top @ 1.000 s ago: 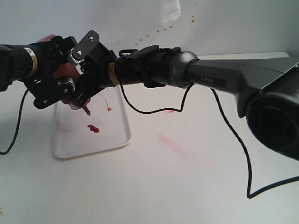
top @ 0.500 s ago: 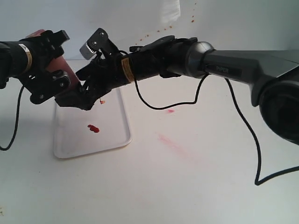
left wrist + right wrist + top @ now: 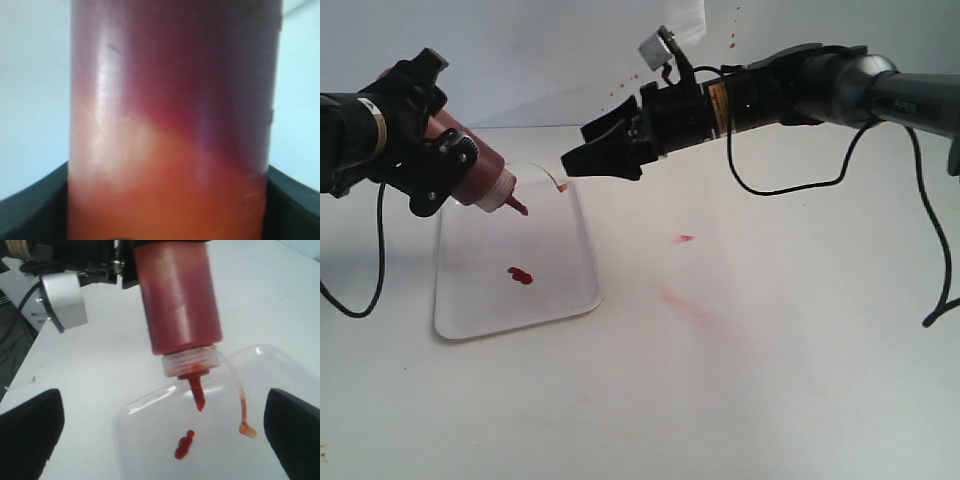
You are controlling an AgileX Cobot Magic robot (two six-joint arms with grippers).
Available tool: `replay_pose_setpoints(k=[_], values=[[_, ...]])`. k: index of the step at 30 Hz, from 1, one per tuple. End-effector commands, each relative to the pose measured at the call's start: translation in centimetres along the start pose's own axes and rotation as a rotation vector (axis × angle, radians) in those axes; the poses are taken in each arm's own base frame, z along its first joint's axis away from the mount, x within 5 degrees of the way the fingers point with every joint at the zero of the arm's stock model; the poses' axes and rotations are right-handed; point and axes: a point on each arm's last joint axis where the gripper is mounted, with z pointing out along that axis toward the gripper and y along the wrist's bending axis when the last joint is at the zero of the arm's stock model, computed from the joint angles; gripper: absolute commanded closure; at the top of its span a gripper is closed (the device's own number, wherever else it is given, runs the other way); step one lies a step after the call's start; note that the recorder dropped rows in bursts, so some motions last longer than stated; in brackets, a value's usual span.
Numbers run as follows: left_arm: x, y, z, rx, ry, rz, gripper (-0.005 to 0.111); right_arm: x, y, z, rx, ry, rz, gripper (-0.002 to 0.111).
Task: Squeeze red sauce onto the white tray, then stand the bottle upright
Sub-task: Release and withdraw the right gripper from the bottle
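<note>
Two grippers divide the work: the left gripper [image 3: 432, 135] is clamped around the body of the bottle [image 3: 482, 183], tilting it so the nozzle [image 3: 518, 207] points down over the white tray [image 3: 570, 295]. That angle puts sauce inside the rim rather than on the bench [image 3: 750, 380]. A small blob of red sauce [image 3: 520, 276] lies near the tray's middle, below the nozzle. The right gripper [image 3: 578, 152] hangs above the tray's far corner, jaws wide apart, holding nothing and not touching the bottle. Judging by the blob, the squeezing looks done; the bottle is not yet upright
</note>
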Motion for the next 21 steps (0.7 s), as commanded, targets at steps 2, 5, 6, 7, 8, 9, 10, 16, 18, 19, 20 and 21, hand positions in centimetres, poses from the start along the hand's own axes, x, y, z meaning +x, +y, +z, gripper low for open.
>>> replay_pose_setpoints(k=[2, 5, 6, 7, 8, 9, 10, 16, 18, 19, 20, 21], values=[[0.5, 0.1, -0.6, -0.001, 0.022, -0.394, 0.107, -0.2, -1.0, -2.7, 0.043, -0.024, 0.014, 0.006], [0.3, 0.4, -0.8, -0.017, -0.024, -0.584, 0.107, -0.2, -1.2, -3.2, 0.052, -0.036, 0.020, 0.006], [0.1, 0.5, -0.8, -0.018, -0.041, -0.634, 0.107, -0.2, -1.2, -3.2, 0.052, -0.031, 0.018, 0.006], [0.0, 0.6, -0.8, -0.019, -0.058, -0.693, 0.107, -0.1, -1.2, -3.2, 0.052, -0.027, 0.017, 0.006], [-0.1, 0.6, -0.8, -0.019, -0.076, -0.749, 0.107, -0.1, -1.2, -3.2, 0.052, -0.027, 0.017, 0.006], [-0.2, 0.7, -0.8, -0.018, -0.086, -0.796, 0.107, -0.1, -1.2, -3.2, 0.052, -0.027, 0.017, 0.006], [-0.3, 0.7, -0.8, -0.015, -0.097, -0.862, 0.107, -0.1, -1.2, -3.2, 0.052, -0.027, 0.017, 0.006], [-0.6, 0.9, -0.9, -0.004, -0.144, -1.033, 0.107, 0.0, -1.2, -3.2, 0.051, -0.026, 0.021, 0.006], [-0.7, 0.9, -0.9, -0.001, -0.153, -1.066, 0.107, 0.0, -1.2, -3.2, 0.051, -0.026, 0.023, 0.006], [-0.8, 0.9, -0.9, 0.001, -0.160, -1.086, 0.107, -0.1, -1.2, -3.0, 0.049, -0.025, 0.024, 0.006], [-0.9, 1.0, -0.9, 0.004, -0.176, -1.108, 0.107, -0.1, -1.2, -3.0, 0.049, -0.025, 0.024, 0.006], [-1.1, 1.1, -0.9, 0.010, -0.203, -1.138, 0.107, -0.1, -1.1, -2.8, 0.044, -0.024, 0.023, 0.006]])
